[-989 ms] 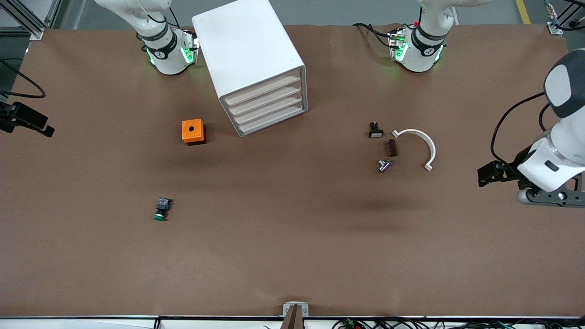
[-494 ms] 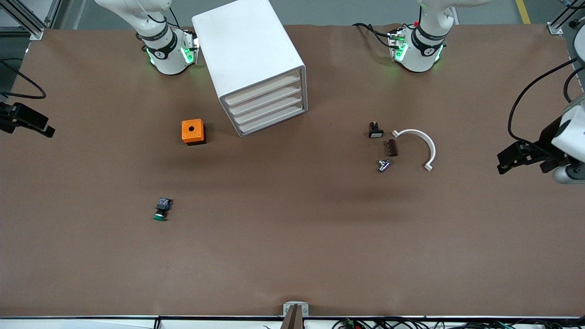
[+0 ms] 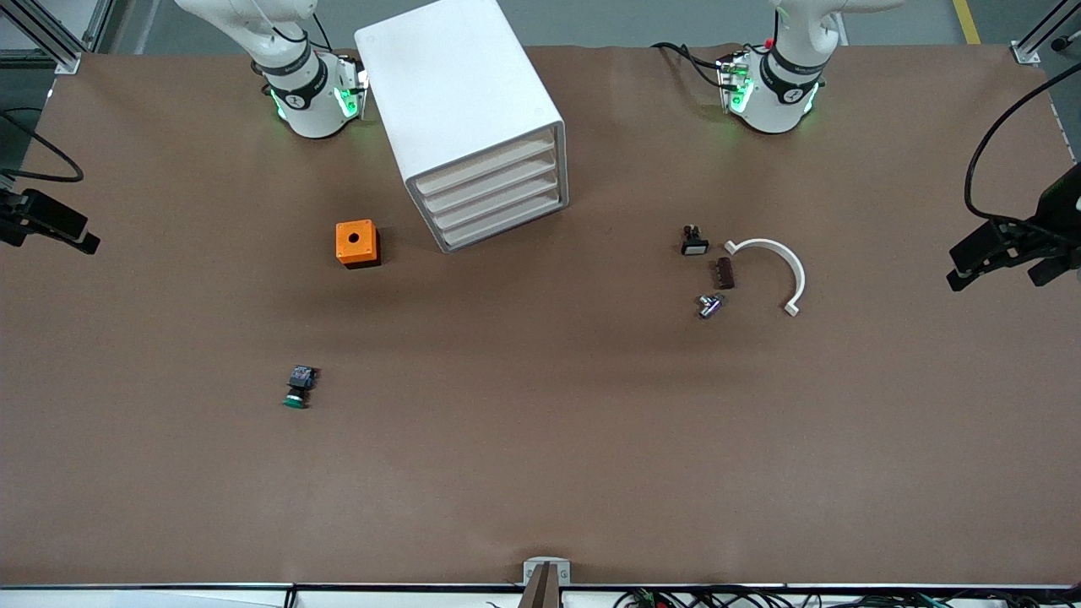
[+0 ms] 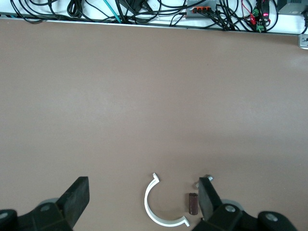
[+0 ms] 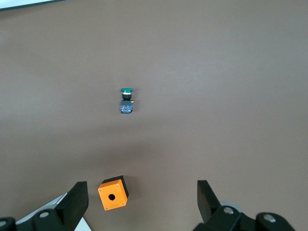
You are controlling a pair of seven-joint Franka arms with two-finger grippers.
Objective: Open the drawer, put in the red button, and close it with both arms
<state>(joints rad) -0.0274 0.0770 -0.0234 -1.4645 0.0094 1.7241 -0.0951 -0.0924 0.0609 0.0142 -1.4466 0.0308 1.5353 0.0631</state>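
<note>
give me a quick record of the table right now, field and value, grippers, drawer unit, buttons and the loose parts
left gripper: open, empty, over the table edge at the left arm's end
right gripper: open, empty, at the right arm's end of the table
drawer unit: white, all drawers shut
red button: not visible in any view
green button: lying on the table, nearer the front camera than the orange box
white curved piece: beside a small brown part
</note>
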